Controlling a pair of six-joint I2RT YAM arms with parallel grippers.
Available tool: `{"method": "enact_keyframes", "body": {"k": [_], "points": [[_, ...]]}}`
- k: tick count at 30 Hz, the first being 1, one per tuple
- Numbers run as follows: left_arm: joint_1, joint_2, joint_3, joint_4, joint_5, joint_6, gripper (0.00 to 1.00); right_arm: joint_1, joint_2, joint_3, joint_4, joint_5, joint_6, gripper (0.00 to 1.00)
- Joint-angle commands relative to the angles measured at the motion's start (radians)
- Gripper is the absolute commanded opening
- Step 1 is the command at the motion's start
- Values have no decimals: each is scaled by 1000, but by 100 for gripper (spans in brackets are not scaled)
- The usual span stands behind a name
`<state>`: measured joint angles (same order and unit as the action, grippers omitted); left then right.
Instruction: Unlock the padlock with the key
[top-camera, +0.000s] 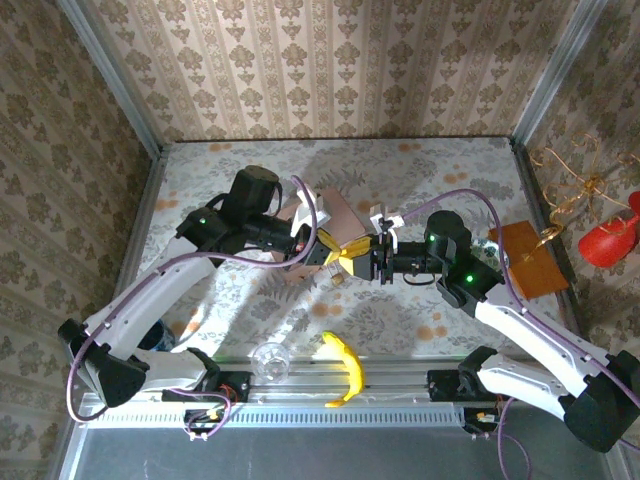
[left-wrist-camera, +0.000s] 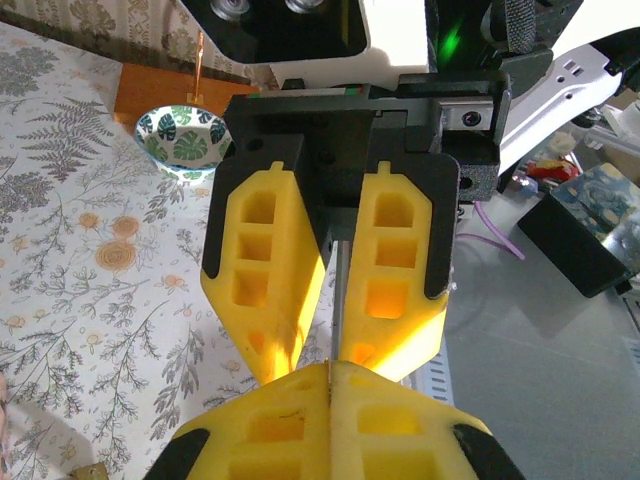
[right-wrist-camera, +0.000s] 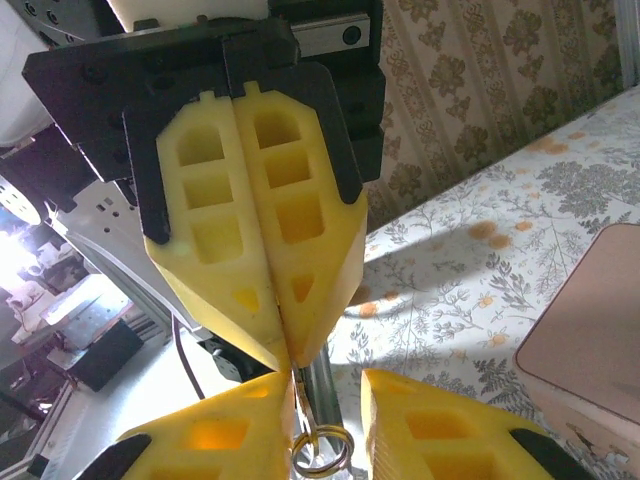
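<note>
Left gripper (left-wrist-camera: 330, 372) pinches shut on thin key (left-wrist-camera: 338, 300), its axis pointing straight ahead into right gripper (right-wrist-camera: 327, 378), fingers parted round ring (right-wrist-camera: 320, 452); grip unclear.

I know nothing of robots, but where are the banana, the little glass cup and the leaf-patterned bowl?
banana (top-camera: 352, 366): top external view, on the middle of its curved body.
glass cup (top-camera: 271, 361): top external view, on its open top.
leaf-patterned bowl (left-wrist-camera: 176, 130): left wrist view, on its patterned inner wall.

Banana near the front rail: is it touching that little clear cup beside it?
Apart. The top external view shows the banana and the clear cup lying side by side with a plain gap of table between them.
</note>
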<state>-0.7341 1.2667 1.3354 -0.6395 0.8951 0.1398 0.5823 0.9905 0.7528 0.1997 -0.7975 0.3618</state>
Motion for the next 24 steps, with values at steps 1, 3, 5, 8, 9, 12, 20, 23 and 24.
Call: {"method": "enact_keyframes", "body": {"k": [1,3,5,8,9,12,20,23,24], "points": [[11,-3,-1,21,28,-19,0,-4,-6,17,-3,-17,-16,23],[12,-4,-2,25,29,-20,0,-4,-6,17,-4,-16,-16,20],[13,-6,-3,27,28,-21,0,-4,-6,17,-5,-14,-18,18],[17,-9,-5,27,28,-24,0,-4,-7,17,-8,-12,-17,16],[16,-10,-7,27,28,-25,0,-4,-6,17,-8,-13,-18,15],[18,-13,-10,29,28,-25,0,-4,-6,17,-8,-12,-17,11],[20,-16,-16,40,41,-30,0,-4,1,23,-1,-20,-12,4],[22,-18,-18,46,55,-30,0,-4,6,22,21,-29,-2,4],[22,-18,-19,49,61,-30,0,-4,9,22,29,-33,3,8]]}}
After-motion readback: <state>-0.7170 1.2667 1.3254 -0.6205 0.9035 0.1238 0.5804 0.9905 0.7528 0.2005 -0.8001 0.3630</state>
